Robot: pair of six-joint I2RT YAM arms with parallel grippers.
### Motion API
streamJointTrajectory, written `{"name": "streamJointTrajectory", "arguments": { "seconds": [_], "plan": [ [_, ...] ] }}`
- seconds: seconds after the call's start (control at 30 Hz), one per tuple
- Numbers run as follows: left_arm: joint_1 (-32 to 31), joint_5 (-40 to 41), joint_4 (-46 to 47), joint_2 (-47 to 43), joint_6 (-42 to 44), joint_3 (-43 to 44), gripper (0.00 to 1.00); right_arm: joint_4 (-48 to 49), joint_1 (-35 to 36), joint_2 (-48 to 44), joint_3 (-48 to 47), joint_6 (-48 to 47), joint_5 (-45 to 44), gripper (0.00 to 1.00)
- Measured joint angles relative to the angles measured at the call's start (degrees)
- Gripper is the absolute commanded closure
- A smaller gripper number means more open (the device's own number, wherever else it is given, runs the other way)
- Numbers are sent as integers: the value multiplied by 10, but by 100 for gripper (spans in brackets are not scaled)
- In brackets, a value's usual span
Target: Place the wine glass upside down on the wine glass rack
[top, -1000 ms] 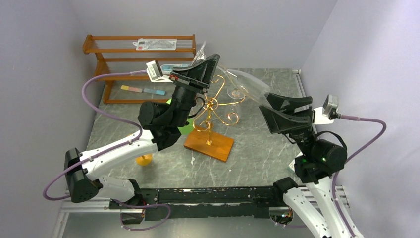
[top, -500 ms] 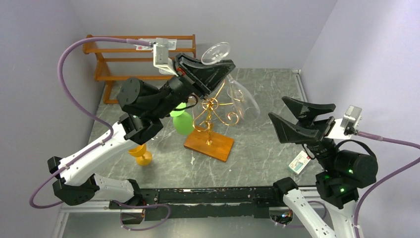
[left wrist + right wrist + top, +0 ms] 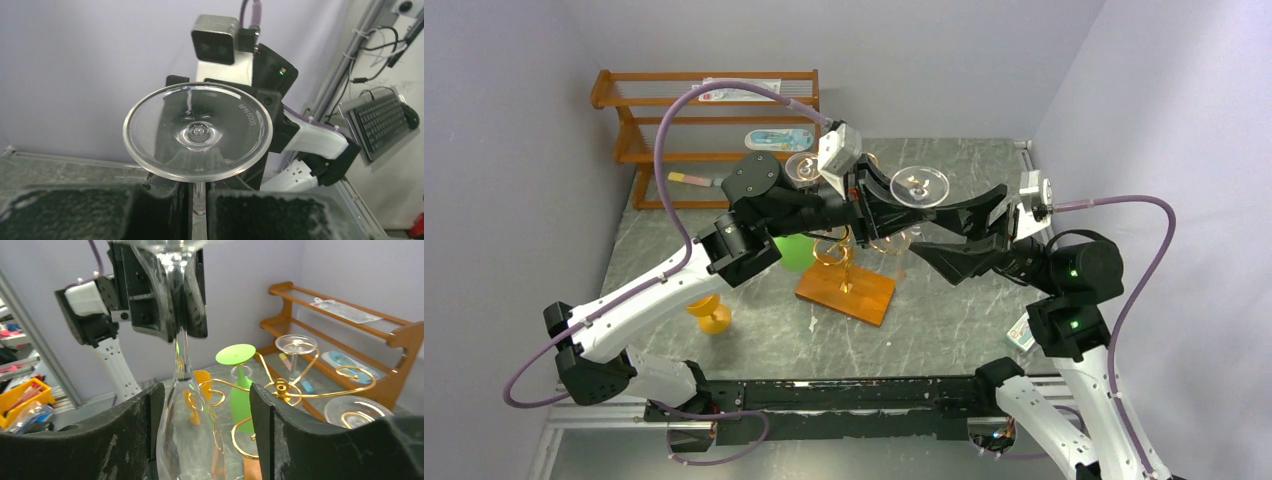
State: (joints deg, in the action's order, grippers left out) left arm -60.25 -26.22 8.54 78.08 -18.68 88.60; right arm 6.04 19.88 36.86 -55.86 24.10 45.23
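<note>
Left gripper clamped narrow on the stem of the wine glass, pads tight on either side just under the foot. Glass is inverted: flat round foot uppermost, stem running down through the jaws, bowl hanging below. Right wrist view shows the left gripper above and the bowl dropping into the gap of the right gripper, whose jaws stand wide. The bowl sits close to one finger with clear space at the other; cannot tell whether it touches. From the top camera the two grippers meet nose to nose in mid-air, left gripper reaching in from the left and right gripper from the right, with the glass foot showing between them. Glass is off the table, held high by the left gripper, not hung on the wine glass rack. Rack's gold wire arms lie just beyond the bowl; its wooden base sits on the grey marbled table. A green glass and two clear glasses stand inverted among the arms. An orange glass stands on the table to the left. Wooden shelf at the back wall.
</note>
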Motion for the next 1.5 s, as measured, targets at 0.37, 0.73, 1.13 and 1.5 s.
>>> {"name": "streamJointTrajectory", "arguments": {
  "seconds": [0.37,0.73,1.13,1.5],
  "plan": [
    [0,-67,7,11,5,-9,95,104,0,7,30,83,35,64],
    [1,-77,13,14,0,-22,95,178,1,26,57,122,76,74],
    [2,-86,26,13,-9,-38,74,221,0,23,78,135,96,100],
    [0,-30,34,-26,0,-62,22,149,1,-14,82,94,-2,100]
  ]
}}
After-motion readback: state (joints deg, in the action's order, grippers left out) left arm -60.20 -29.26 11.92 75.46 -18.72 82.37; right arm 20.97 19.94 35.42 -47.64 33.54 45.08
